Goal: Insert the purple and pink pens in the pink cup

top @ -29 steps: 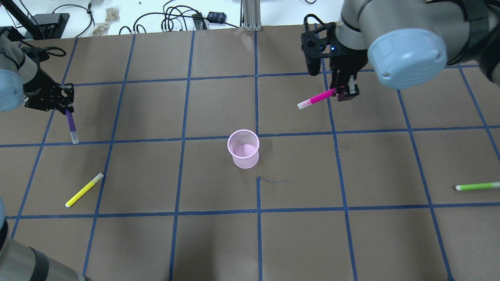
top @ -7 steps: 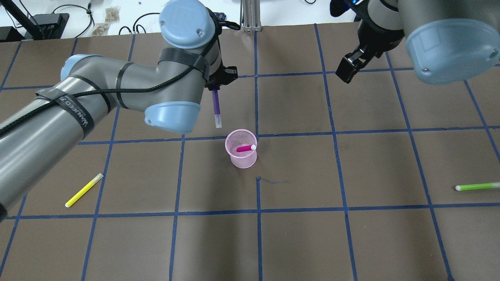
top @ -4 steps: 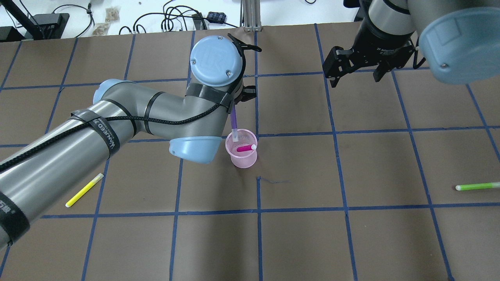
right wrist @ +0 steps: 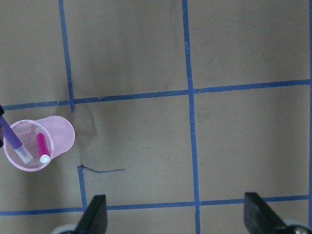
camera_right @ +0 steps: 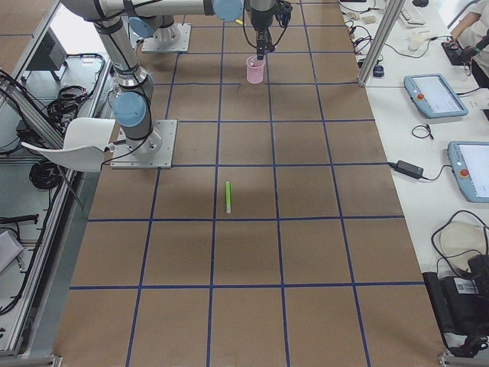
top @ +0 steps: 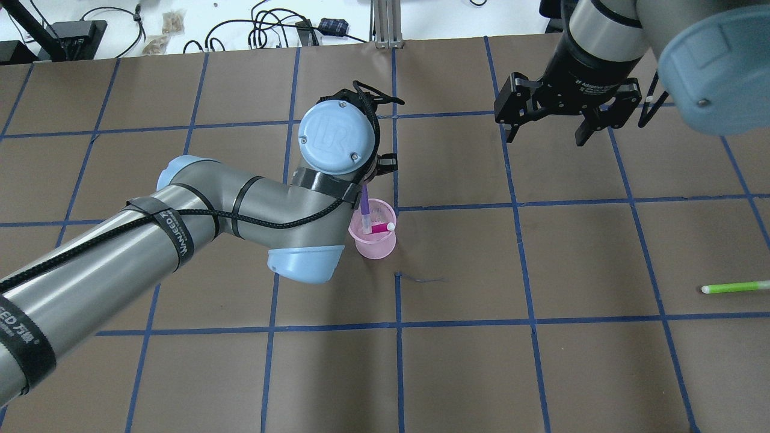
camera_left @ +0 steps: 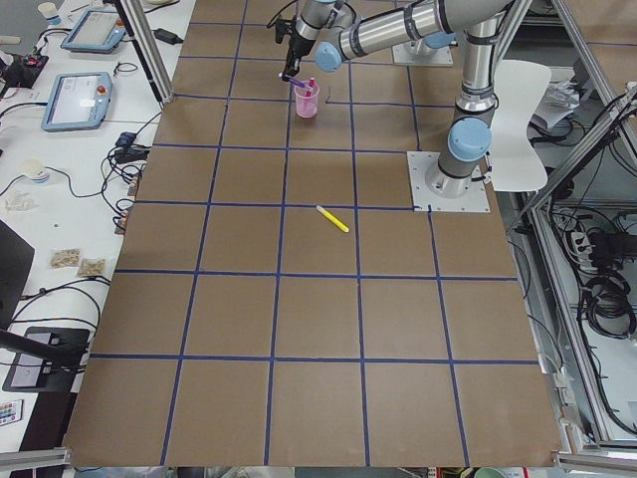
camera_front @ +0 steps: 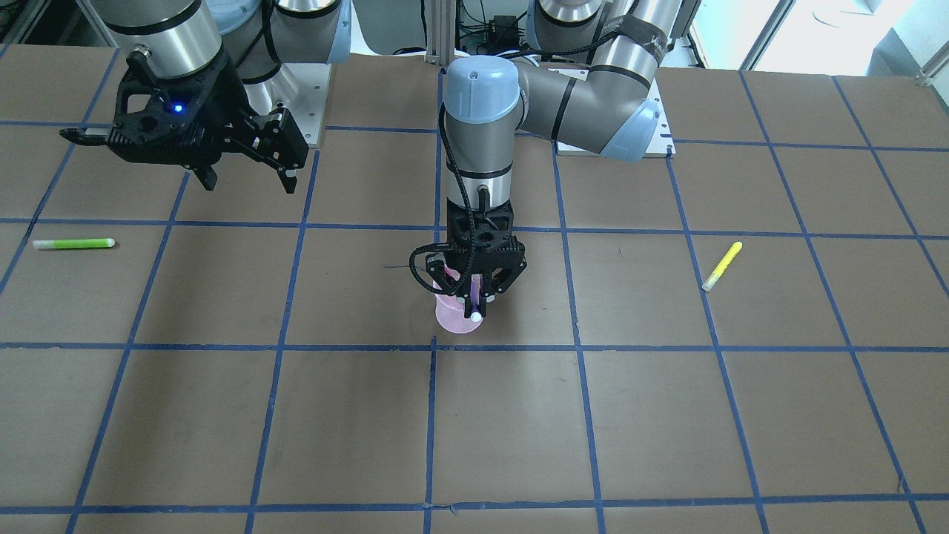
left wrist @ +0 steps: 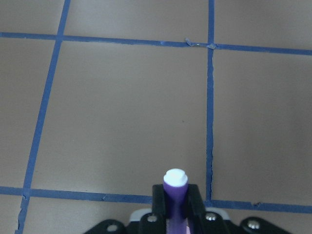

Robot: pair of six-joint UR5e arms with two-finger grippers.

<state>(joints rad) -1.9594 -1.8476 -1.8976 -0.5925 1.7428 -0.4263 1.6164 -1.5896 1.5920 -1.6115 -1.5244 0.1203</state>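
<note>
The pink mesh cup [top: 376, 245] stands mid-table, also in the front view [camera_front: 449, 317] and the right wrist view [right wrist: 58, 131]. The pink pen [top: 379, 228] leans inside it [right wrist: 42, 144]. My left gripper [camera_front: 477, 285] is directly above the cup, shut on the purple pen [top: 365, 209], which hangs at a strong slant with its lower white end inside the cup's mouth [right wrist: 13, 142]. In the left wrist view the pen [left wrist: 175, 192] sits clamped between the fingers. My right gripper [top: 546, 129] is open and empty, raised at the far right [camera_front: 246, 175].
A green pen [top: 734, 287] lies near the table's right edge [camera_front: 73, 243]. A yellow pen [camera_front: 721, 265] lies on my left side, hidden under my left arm in the overhead view. Cables lie beyond the far table edge.
My left gripper has moved far across the table and slightly higher, bringing the purple pen's end into the cup beside the pink pen. My right gripper has risen and opened, releasing the pink pen.
</note>
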